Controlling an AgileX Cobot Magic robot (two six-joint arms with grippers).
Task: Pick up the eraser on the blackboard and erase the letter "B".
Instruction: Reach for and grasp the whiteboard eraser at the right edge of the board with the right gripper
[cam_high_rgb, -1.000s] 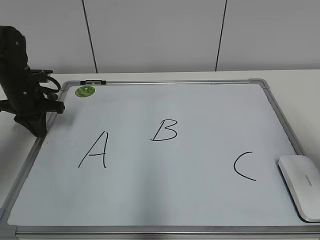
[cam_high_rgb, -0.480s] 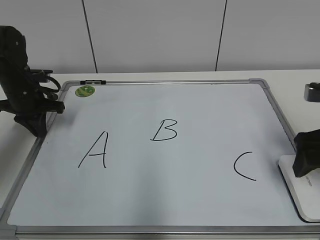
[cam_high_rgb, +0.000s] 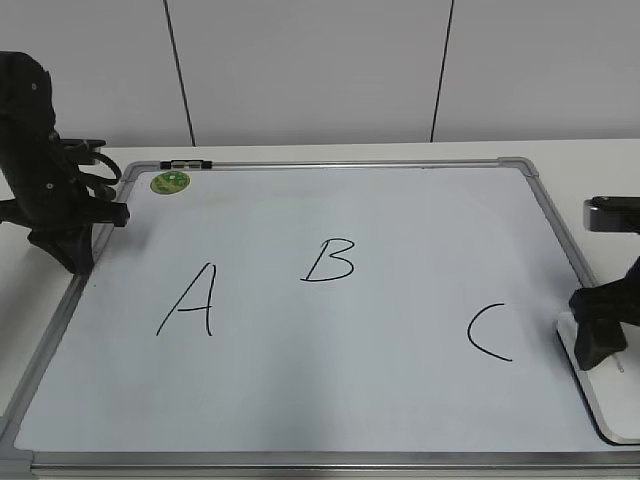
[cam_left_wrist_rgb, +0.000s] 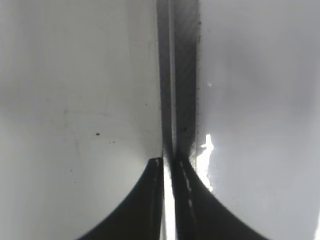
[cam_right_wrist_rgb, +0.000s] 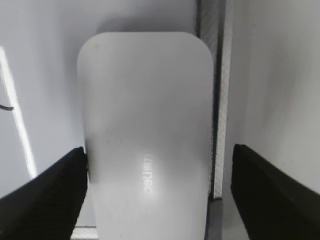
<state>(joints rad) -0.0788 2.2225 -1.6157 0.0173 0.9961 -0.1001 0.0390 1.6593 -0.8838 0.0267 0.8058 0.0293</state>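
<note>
The blackboard (cam_high_rgb: 400, 210) is a white board with a silver frame lying flat on the table. The letter "B" (cam_high_rgb: 329, 260) is drawn in black near its middle, between an "A" (cam_high_rgb: 190, 300) and a "C" (cam_high_rgb: 488, 332). The eraser (cam_high_rgb: 610, 395) is a white rounded block at the board's right front edge; it also shows in the right wrist view (cam_right_wrist_rgb: 147, 150). My right gripper (cam_right_wrist_rgb: 159, 175) is open and straddles the eraser, left finger against its side, right finger apart over the frame. My left gripper (cam_left_wrist_rgb: 170, 162) is shut and empty over the board's left frame.
A round green sticker (cam_high_rgb: 170, 182) and a small black clip (cam_high_rgb: 186, 164) sit at the board's back left corner. The left arm (cam_high_rgb: 45, 180) stands by the board's left edge. A white wall with dark seams is behind the table.
My right arm has come into view from the right and moved down and left over the eraser. The left arm has not moved.
</note>
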